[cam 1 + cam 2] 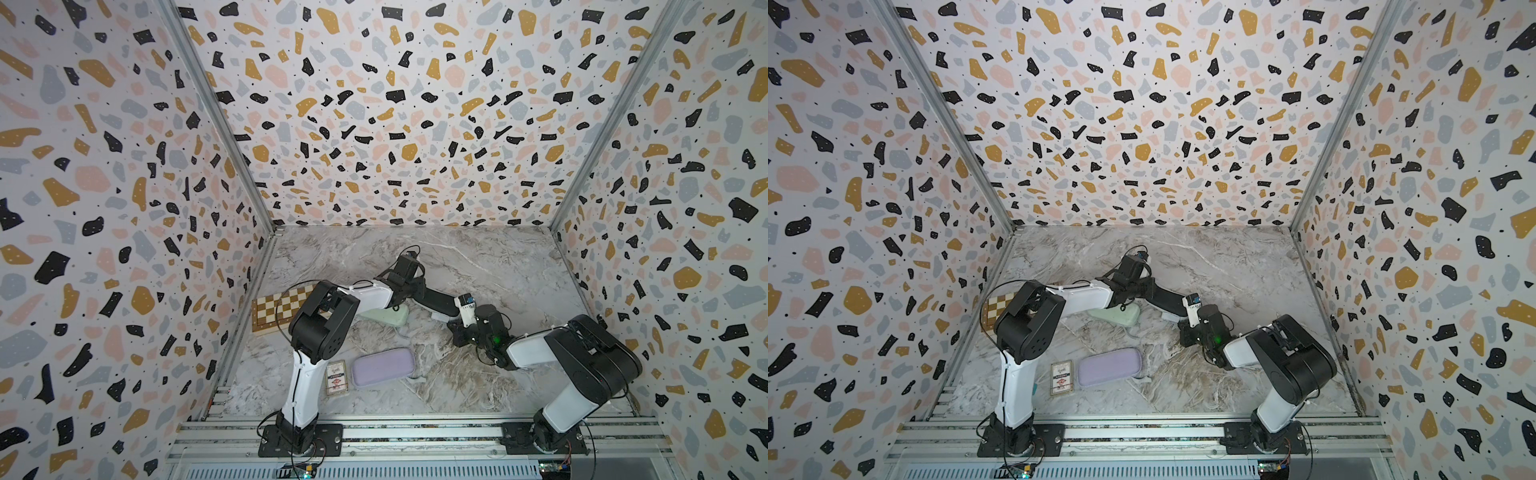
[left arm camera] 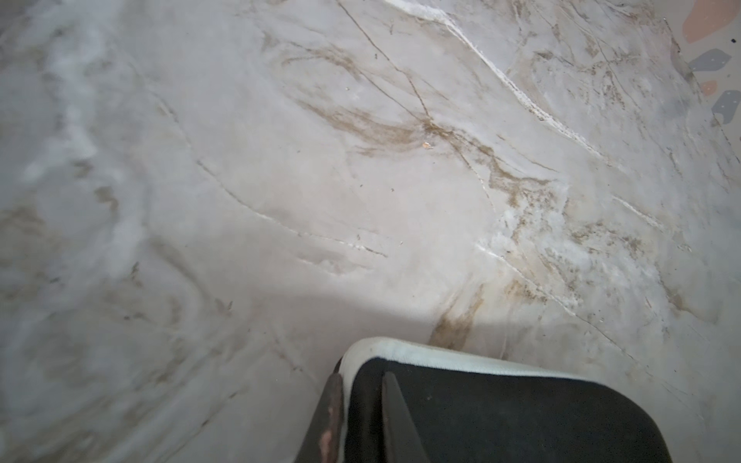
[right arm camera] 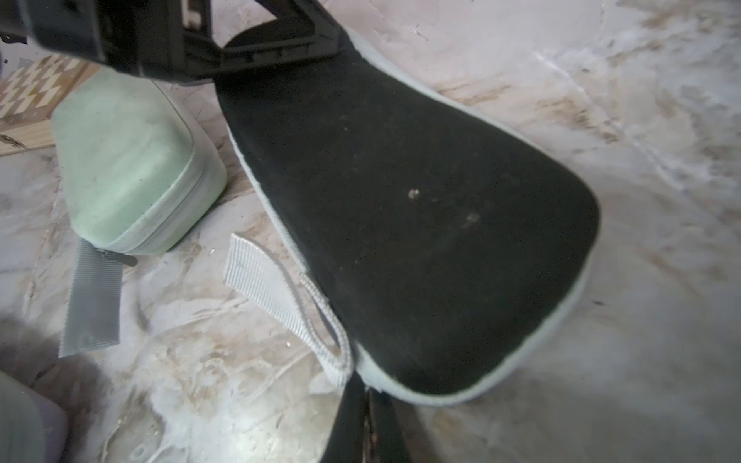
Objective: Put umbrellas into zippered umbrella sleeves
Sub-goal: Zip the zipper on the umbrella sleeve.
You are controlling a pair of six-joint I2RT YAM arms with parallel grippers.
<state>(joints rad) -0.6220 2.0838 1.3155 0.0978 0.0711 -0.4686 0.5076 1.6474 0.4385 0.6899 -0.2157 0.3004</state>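
Left jaws: we see them pinching one end of the black sleeve (image 2: 501, 417), one finger outside its pale rim and one on the black fabric.
Right jaws: we see them pressed together at the pale rim of the opposite end. We cannot tell whether anything thin is caught between them.
Black sleeve: it sits mid-surface in both top views (image 1: 440, 301) (image 1: 1169, 299), stretched between the two wrists. The right wrist view (image 3: 401, 220) shows its black face with a pale edge all round. We cannot tell whether it lies flat or is raised.
Grey strap loop (image 3: 280, 292): it hangs from the black sleeve's side near the right jaws and trails on the surface.
Mint green sleeve: it lies just beside the black sleeve on the robot's left (image 3: 124, 160) and looks zipped shut. In both top views it is partly under the left arm (image 1: 384, 318) (image 1: 1117, 318).
Flat grey strap (image 3: 92, 304): it lies on the surface at the mint green sleeve's zip end.
Chessboard box: it sits to the left of the mint green sleeve, against the left wall (image 1: 274, 309) (image 1: 996, 309).
Lilac sleeve (image 1: 383, 367) (image 1: 1109, 366): it lies closed and flat, well apart from the black sleeve and nearer the left arm's base.
Card packet (image 1: 336, 377) (image 1: 1061, 377): it lies just beside the lilac sleeve, between it and the left arm.
Surface: we see grey-veined marble (image 1: 478, 257) (image 2: 240, 160).
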